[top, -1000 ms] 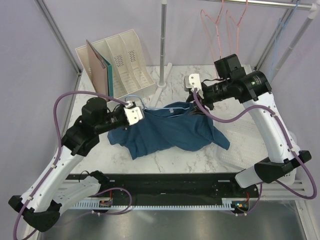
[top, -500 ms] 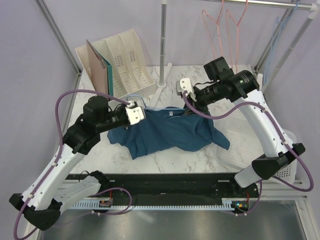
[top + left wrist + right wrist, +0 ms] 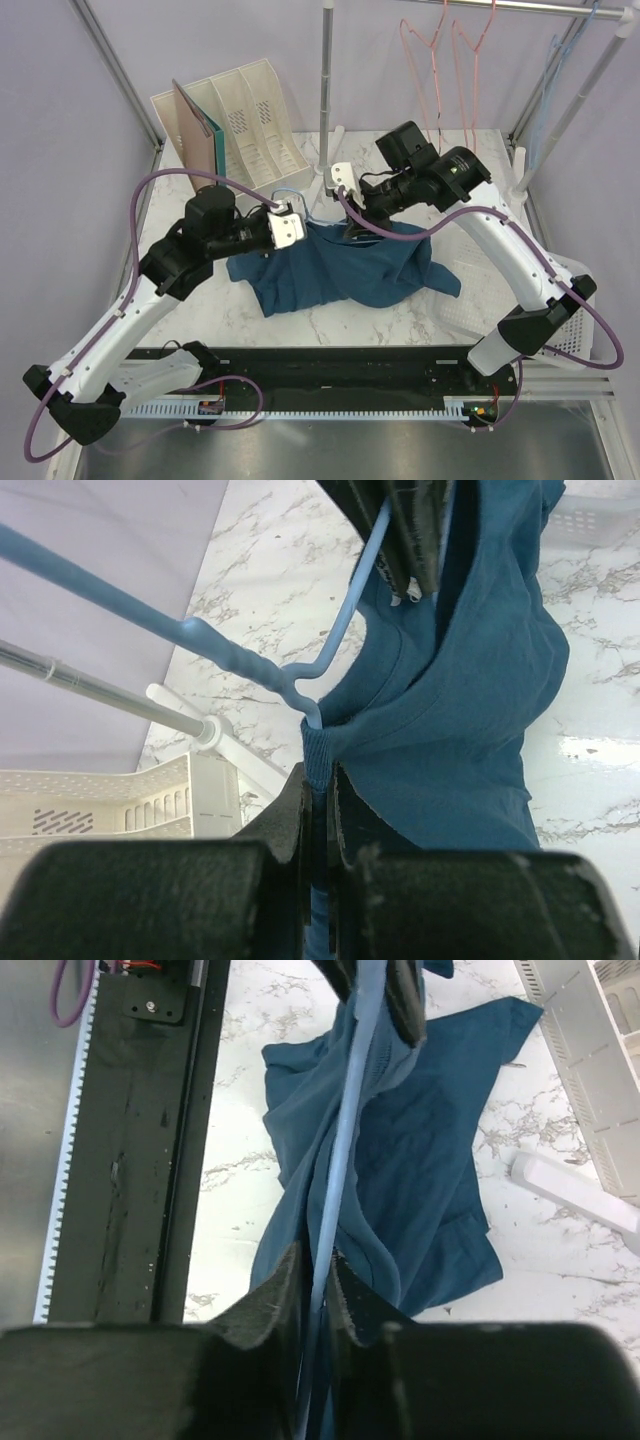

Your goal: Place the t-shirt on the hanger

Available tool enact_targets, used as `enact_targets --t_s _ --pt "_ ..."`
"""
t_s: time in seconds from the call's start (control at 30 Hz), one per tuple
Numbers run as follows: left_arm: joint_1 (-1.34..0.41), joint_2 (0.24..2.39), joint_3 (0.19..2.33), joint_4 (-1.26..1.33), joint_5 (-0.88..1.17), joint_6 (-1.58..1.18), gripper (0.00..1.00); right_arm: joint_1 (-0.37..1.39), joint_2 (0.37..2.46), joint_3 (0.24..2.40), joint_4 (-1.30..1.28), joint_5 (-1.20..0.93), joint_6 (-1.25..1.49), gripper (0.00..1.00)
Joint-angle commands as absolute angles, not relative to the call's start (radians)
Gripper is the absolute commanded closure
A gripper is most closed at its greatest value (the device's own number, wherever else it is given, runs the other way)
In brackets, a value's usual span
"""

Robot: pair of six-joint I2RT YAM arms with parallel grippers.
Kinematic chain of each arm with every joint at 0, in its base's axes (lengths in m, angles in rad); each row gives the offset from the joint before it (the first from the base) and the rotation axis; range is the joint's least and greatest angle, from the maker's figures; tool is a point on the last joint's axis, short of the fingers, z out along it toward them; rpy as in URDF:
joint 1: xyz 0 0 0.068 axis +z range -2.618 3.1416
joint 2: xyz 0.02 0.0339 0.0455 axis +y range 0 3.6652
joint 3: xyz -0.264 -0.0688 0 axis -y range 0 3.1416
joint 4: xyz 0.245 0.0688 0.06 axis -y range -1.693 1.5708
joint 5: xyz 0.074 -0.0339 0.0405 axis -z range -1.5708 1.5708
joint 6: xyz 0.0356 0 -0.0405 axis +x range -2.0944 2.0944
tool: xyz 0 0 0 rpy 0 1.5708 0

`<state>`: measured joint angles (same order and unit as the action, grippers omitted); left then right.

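Note:
The dark teal-blue t-shirt hangs bunched between my two grippers, its lower part resting on the marble table. The light-blue wire hanger is partly inside the shirt, with its hook sticking out by the collar. My left gripper is shut on the ribbed collar; in the left wrist view the hook and twisted neck rise just beyond the jaws. My right gripper is shut on the hanger's wire with shirt cloth draped around it, close to the left gripper.
A white file organizer with a brown and a teal folder stands at the back left. A metal rack pole rises just behind the grippers. Pink-red hangers hang from the rail. A white basket sits at right, a black strip along the front.
My right gripper has moved left along the hanger wire, toward the left gripper. The shirt's top has bunched up between them. The left gripper shifted slightly right.

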<state>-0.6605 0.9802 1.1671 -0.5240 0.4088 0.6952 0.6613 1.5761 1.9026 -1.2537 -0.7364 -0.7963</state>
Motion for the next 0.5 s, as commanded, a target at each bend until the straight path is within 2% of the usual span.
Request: enact_targets --t_s 0.0,0.03,0.13,0.17,0.2,0.23,0.27,0.3,0.33,0.47 --pt "-0.684 0.974 1.207 -0.471 0.384 0.661 0.98 0.676 1.583 1.931 -1.164 -0.718 -0.739 0.92" --pt "-0.684 0.970 1.210 -0.483 0.371 0.641 0.97 0.676 1.575 1.930 -1.163 -0.704 -0.739 1.00" --pt "-0.648 0.937 1.206 -0.561 0.337 0.598 0.77 0.672 1.548 1.911 -1.163 -0.669 -0.759 1.00" --pt "-0.628 0.928 1.209 -0.595 0.365 0.588 0.64 0.669 1.542 1.905 -1.161 -0.667 -0.761 1.00" --pt "-0.571 0.914 1.212 -0.654 0.400 0.578 0.58 0.664 1.537 1.899 -1.161 -0.666 -0.759 1.00" --pt "-0.545 0.888 1.215 -0.693 0.435 0.577 0.45 0.660 1.529 1.896 -1.161 -0.672 -0.761 1.00" --pt "-0.522 0.871 1.215 -0.724 0.487 0.578 0.40 0.658 1.526 1.890 -1.161 -0.670 -0.764 1.00" --pt "-0.479 0.858 1.210 -0.785 0.508 0.580 0.29 0.657 1.525 1.884 -1.161 -0.672 -0.764 1.00" --pt "-0.459 0.845 1.207 -0.814 0.524 0.597 0.12 0.657 1.519 1.882 -1.161 -0.683 -0.765 1.00" --pt "-0.330 0.813 1.193 -0.949 0.616 0.647 0.06 0.653 1.513 1.878 -1.160 -0.696 -0.767 1.00"
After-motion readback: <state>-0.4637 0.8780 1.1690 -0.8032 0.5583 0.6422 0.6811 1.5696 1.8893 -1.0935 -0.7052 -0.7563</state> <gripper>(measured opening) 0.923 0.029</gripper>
